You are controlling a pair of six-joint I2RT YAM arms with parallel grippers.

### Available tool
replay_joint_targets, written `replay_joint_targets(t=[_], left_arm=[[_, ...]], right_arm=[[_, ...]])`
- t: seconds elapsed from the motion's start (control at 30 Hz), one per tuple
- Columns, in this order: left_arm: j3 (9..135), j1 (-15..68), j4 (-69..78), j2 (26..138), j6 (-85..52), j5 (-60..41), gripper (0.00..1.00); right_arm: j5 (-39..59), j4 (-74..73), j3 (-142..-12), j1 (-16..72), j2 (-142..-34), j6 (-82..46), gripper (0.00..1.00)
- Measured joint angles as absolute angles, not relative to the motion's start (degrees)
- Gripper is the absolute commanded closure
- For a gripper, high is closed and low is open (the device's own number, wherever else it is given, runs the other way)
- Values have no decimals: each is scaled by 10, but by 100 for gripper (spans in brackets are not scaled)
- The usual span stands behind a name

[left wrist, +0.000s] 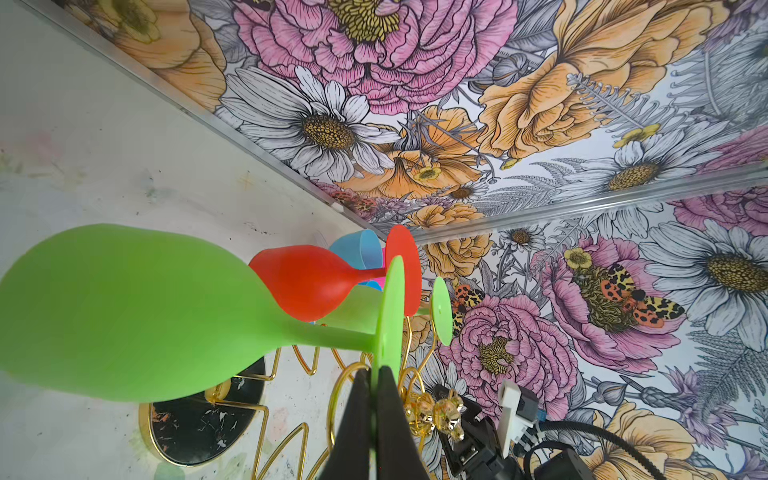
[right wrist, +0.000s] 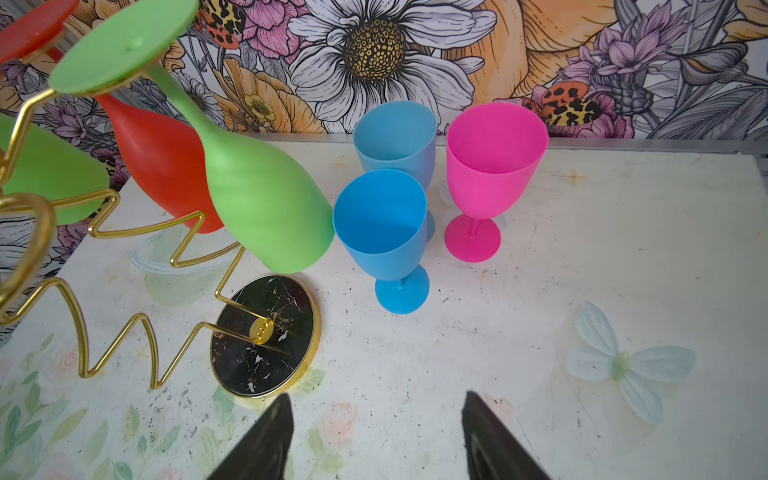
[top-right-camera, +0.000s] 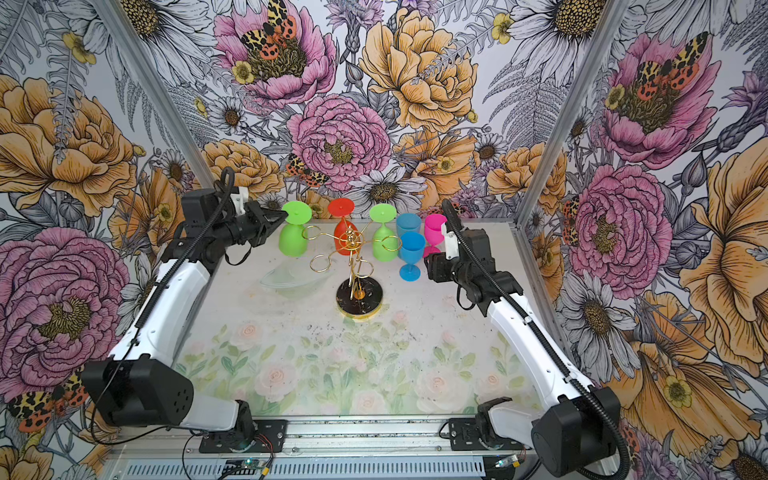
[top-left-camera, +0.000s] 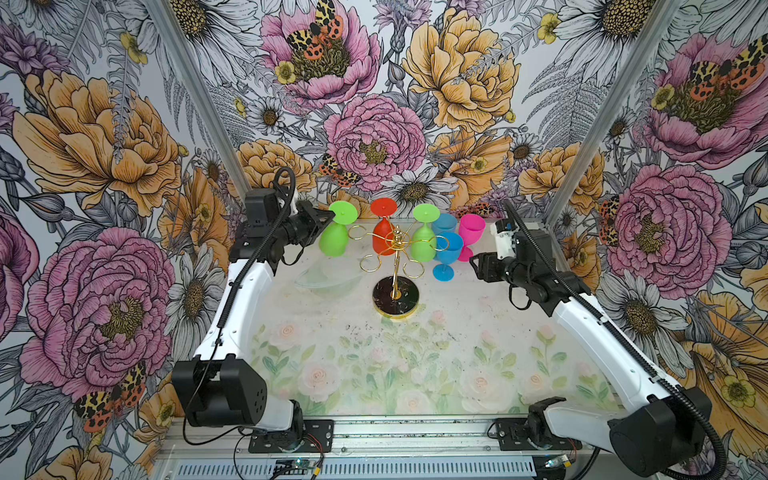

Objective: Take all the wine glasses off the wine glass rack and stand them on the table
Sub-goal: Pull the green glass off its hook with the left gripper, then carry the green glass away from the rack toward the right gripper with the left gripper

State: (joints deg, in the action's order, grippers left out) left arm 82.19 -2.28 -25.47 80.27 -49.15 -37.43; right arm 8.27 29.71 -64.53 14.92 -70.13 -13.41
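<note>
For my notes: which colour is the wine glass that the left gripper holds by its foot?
The wine glass is bright green, clearest in the left wrist view.

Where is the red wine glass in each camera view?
In a top view: red wine glass hangs rear centre on the rack.
In a top view: same place.
Left wrist: behind the gripped green glass.
Right wrist: behind the other green glass.
Shared landmark: the rack's black base.
</note>
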Motion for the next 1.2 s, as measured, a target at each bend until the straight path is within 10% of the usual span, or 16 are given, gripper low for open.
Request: replay_joint_targets(t=[1.2], left_arm=[[718,-2,-508,615,-312,-512,100]], right_arm=[[89,297,-643,149,-702,-145,35]])
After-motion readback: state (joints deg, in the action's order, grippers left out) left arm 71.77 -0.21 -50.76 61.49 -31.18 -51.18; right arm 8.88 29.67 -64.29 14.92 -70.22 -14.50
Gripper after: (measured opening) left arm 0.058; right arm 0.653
